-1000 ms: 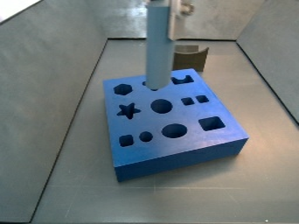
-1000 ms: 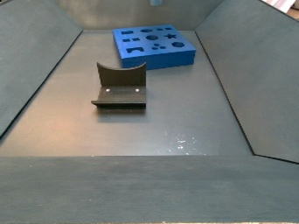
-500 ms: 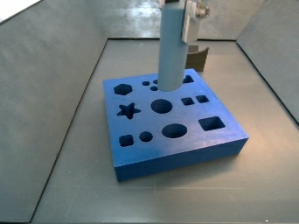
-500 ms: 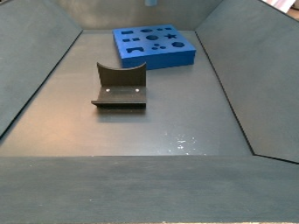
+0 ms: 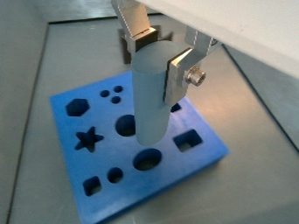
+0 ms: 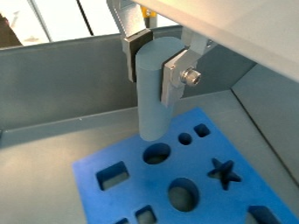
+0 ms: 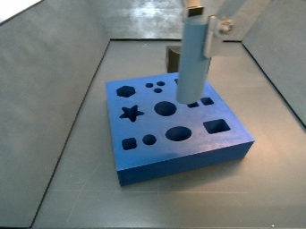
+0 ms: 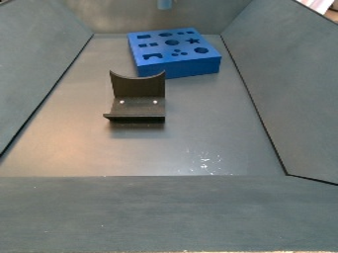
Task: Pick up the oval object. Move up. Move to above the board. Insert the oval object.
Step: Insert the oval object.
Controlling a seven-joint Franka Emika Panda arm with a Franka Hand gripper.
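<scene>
My gripper [image 7: 198,22] is shut on the oval object [image 7: 192,64], a tall pale blue-grey peg that hangs upright. Its lower end hovers well above the near middle part of the board [image 7: 143,159], a thick bright-blue block with star, round, square and crown holes. In both wrist views the silver fingers [image 5: 177,74] [image 6: 173,77] clamp the peg [image 5: 149,101] [image 6: 156,101] near its top, over the board [image 5: 70,131] [image 6: 122,153]. In a side view the board [image 8: 199,65] lies at the far end, with the gripper almost out of view.
The dark L-shaped fixture [image 8: 134,99] stands on the grey floor in front of the board; in a side view it [image 7: 174,58] peeks out behind the peg. Sloping grey walls [image 7: 48,63] enclose the floor on all sides.
My gripper has carried the peg to the right across the board, to over the near middle part. The board and fixture have not moved.
</scene>
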